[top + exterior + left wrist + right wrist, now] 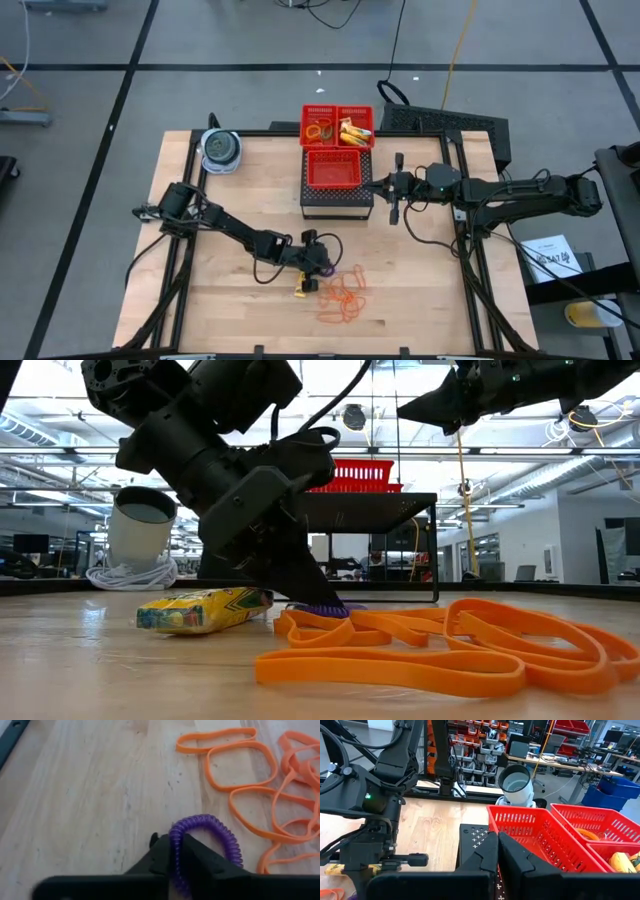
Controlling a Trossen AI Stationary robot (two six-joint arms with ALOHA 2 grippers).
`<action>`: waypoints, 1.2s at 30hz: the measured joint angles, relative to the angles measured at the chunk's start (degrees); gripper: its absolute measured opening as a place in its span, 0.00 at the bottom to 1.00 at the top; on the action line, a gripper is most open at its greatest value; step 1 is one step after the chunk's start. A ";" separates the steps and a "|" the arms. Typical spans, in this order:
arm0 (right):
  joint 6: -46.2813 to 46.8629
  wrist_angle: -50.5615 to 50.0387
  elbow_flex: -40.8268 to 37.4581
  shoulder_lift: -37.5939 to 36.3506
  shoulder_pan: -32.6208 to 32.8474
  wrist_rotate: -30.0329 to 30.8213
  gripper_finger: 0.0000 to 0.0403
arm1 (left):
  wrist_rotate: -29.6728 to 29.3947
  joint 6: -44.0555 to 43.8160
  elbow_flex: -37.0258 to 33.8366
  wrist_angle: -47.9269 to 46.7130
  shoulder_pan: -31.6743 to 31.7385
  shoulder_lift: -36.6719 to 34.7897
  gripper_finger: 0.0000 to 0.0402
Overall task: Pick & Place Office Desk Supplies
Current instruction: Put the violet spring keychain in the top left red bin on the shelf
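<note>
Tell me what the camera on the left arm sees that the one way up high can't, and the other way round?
Both views show the left gripper pinching the purple coil ring. Only the high view shows the red baskets, the round container, the yellow packet and the right gripper, shut beside the baskets. Both show the orange rubber bands on the wooden table.

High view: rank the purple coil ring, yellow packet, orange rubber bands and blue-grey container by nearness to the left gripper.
1. Purple coil ring, pinched in the left gripper.
2. Yellow packet, just below it.
3. Orange rubber bands, lower right, nearly as close.
4. Blue-grey container, far table corner.
</note>
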 joint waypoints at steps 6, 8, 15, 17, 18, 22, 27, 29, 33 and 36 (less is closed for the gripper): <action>0.02 0.02 0.00 -0.01 0.00 -0.01 0.01 | -0.52 2.57 -0.28 -0.18 0.35 -2.08 0.07; 0.03 0.00 0.00 -0.22 0.00 -0.02 0.01 | -1.46 3.97 -0.48 -1.47 0.35 -4.06 0.07; 3.99 -0.21 -0.01 -4.68 0.03 -1.82 0.01 | -5.13 10.06 -0.28 -3.47 0.33 -13.06 0.02; 4.51 -1.02 0.00 -6.91 0.02 -4.25 0.01 | -8.42 12.05 -0.28 -6.65 0.15 -15.19 0.04; 4.52 -1.20 0.00 -7.84 0.04 -5.54 0.01 | -9.61 12.67 -0.28 -8.30 0.18 -16.15 0.05; 4.50 -5.12 0.00 -11.80 0.02 -7.65 0.01 | -11.08 13.01 -0.31 -14.26 1.54 -20.76 0.07; 4.87 -13.70 -0.01 -15.38 0.03 -7.54 0.01 | -11.44 16.14 -0.31 -15.64 4.15 -26.47 0.03; 6.93 -15.07 -0.91 -16.38 0.04 -7.54 0.01 | -11.28 17.82 -0.31 -14.27 5.28 -29.14 0.02; 10.33 -12.51 -5.43 -18.05 0.07 -7.56 0.01 | -10.94 20.18 -0.28 -11.39 8.33 -33.87 0.05; 11.03 -8.11 -9.43 -19.00 0.04 -7.50 0.01 | -10.93 21.89 -0.26 -7.28 11.42 -36.78 0.07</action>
